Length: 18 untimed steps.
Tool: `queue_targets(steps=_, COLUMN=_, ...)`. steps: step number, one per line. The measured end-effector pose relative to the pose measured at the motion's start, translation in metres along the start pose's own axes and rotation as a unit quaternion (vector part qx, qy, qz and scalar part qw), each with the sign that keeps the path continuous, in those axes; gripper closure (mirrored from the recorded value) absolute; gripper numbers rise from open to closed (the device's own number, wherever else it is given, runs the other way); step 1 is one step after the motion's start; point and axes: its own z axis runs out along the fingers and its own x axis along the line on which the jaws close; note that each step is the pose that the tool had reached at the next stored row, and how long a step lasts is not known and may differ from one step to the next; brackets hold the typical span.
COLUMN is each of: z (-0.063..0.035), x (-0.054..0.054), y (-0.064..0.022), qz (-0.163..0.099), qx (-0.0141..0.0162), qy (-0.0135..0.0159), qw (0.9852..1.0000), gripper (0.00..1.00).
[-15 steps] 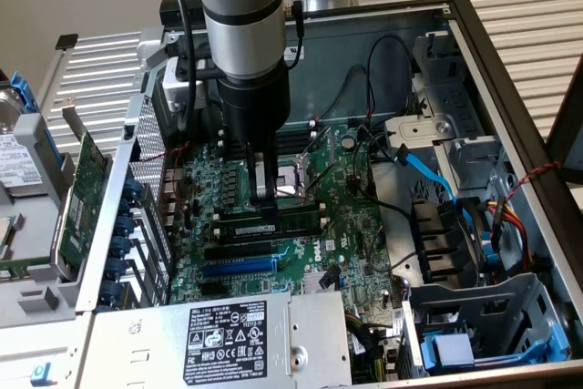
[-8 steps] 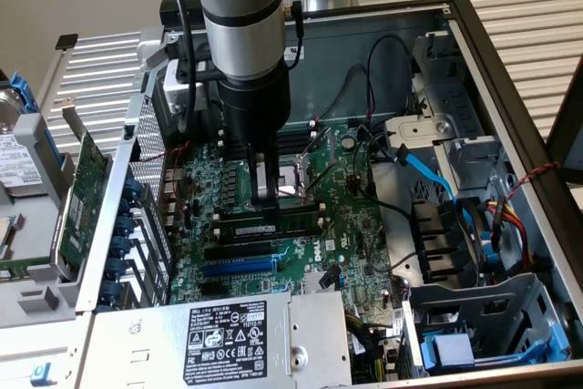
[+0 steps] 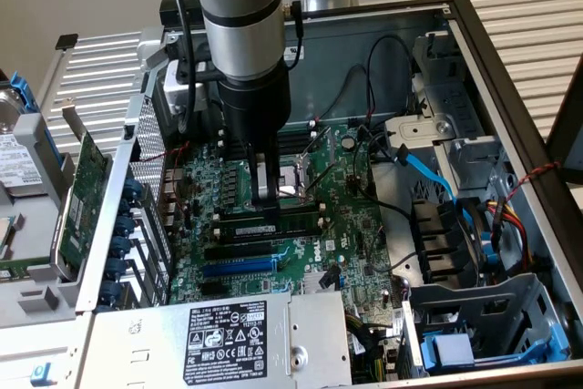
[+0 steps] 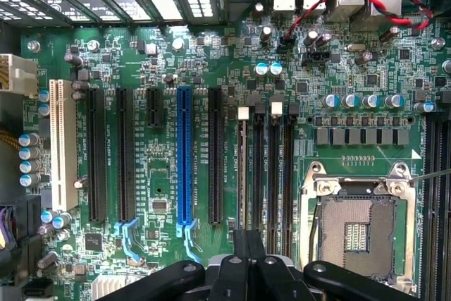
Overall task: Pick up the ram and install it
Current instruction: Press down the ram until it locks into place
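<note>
Ram [image 3: 278, 222]: we see a long, thin green stick standing on edge in a memory slot just beside the processor socket; its long axis runs across the board, from the exterior view's left to the exterior view's right, and it looks level.
Ram in the wrist view [image 4: 244, 167]: we see it edge-on as a narrow strip in the slot nearest the black expansion slots, with a white clip at its far end.
Hand [image 3: 267, 196]: it hangs straight down from the arm over the middle of the ram, fingers drawn together at their narrowest (we cannot tell from either view whether the tips touch the stick or grip it).
Hand in the wrist view [image 4: 248, 262]: its black fingers meet at the middle of the ram's slot.
Motherboard [image 3: 273, 252]: green, lying flat on the floor of the open case.
Processor socket [image 4: 359, 227]: metal frame, sitting beside the memory slots.
Computer case [image 3: 510, 125]: open on top; it holds the motherboard, a blue cable [image 3: 428, 170], bundled red and yellow wires, and a grey power supply [image 3: 246, 330] with a black label.
Expansion card [image 3: 84, 193]: a broader green board, leaning outside the case on the exterior view's left.
</note>
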Motion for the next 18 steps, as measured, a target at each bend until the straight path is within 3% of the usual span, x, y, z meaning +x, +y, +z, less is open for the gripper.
queue_targets(steps=6, z=-0.0009, x=0.000, y=0.0008, qz=0.000, qx=0.0001, qy=-0.0003, qw=1.0000, gripper=0.90)
queue_targets(steps=9, z=-0.0202, x=0.001, y=0.0001, qz=0.000, qx=-0.0001, qy=0.0000, qw=1.0000, gripper=0.90)
queue_targets(steps=11, z=-0.0244, x=0.001, y=-0.0001, qz=0.000, qx=0.0000, qy=0.0000, qw=1.0000, gripper=0.90)
queue_targets(steps=18, z=-0.0245, x=0.001, y=-0.0001, qz=0.000, qx=0.0000, qy=0.0000, qw=1.0000, gripper=0.90)
